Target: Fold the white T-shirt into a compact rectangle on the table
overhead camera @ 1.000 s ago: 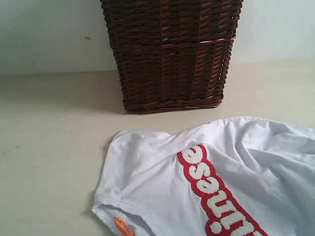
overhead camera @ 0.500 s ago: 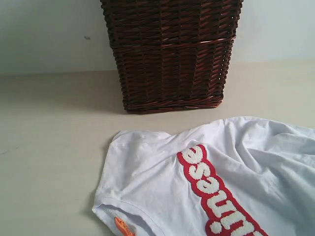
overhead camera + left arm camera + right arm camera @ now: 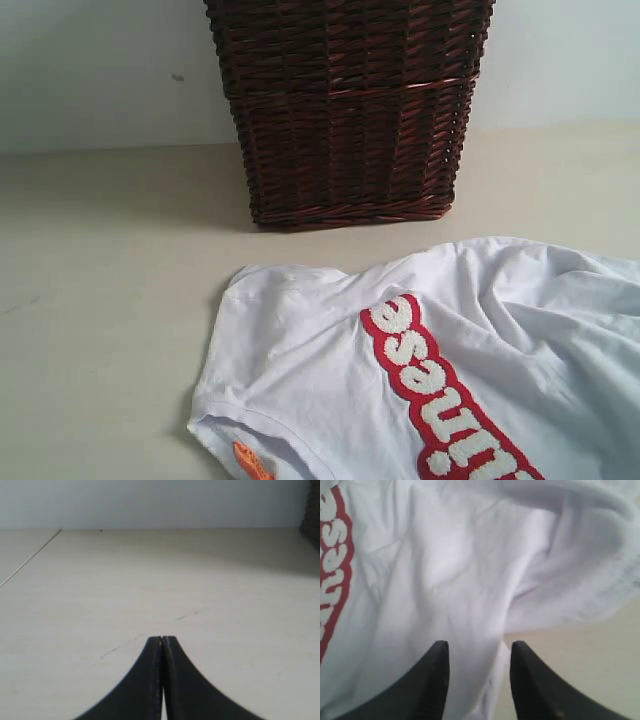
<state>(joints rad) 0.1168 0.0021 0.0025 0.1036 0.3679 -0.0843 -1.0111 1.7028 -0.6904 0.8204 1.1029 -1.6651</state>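
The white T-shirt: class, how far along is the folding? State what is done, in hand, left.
Done: no fold visible; the white T-shirt lies spread, wrinkled, on the table. In hand: the right gripper, fingers apart, straddles a shirt edge; the left gripper is shut over table. Left: every fold.

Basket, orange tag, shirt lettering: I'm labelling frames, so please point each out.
wicker basket [image 3: 350, 120]: exterior view, front wall.
orange tag [image 3: 250, 463]: exterior view, visible middle.
lettering [image 3: 438, 392]: exterior view, a middle letter.
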